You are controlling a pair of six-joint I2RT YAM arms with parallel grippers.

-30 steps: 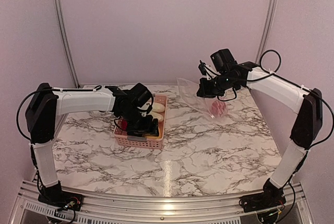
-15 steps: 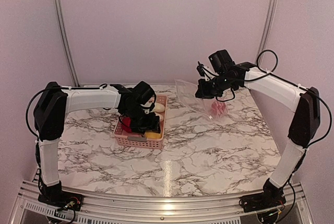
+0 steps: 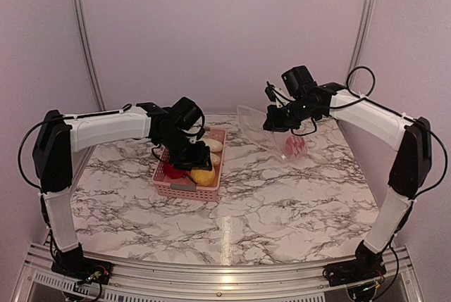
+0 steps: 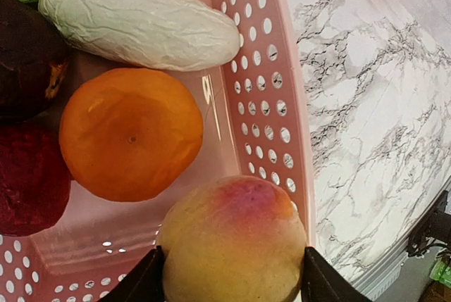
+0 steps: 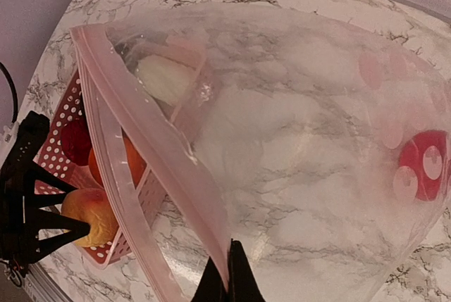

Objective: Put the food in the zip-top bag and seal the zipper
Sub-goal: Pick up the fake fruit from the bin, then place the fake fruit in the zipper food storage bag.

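My left gripper (image 4: pixel 232 282) is shut on a yellow, red-blushed fruit (image 4: pixel 232 246), one finger on each side, over the near corner of the pink basket (image 4: pixel 271 84). Below it in the basket lie an orange fruit (image 4: pixel 130 133), a white oblong vegetable (image 4: pixel 141 20), a dark purple piece (image 4: pixel 28 55) and a red one (image 4: pixel 28 175). My right gripper (image 5: pixel 227 274) is shut on the mouth edge of the zip-top bag (image 5: pixel 296 126), holding it up and open. The zipper (image 5: pixel 120 168) runs along that mouth. No food lies inside the bag.
In the top view the basket (image 3: pixel 184 191) stands left of centre on the marble table, and the bag (image 3: pixel 271 133) hangs at the back right under the right gripper (image 3: pixel 276 123). Lavender walls close in the back and sides.
The left gripper has closed on the yellow fruit in the basket and turned, so the fruit now shows at the basket's near right corner. The right arm barely moved with the bag.
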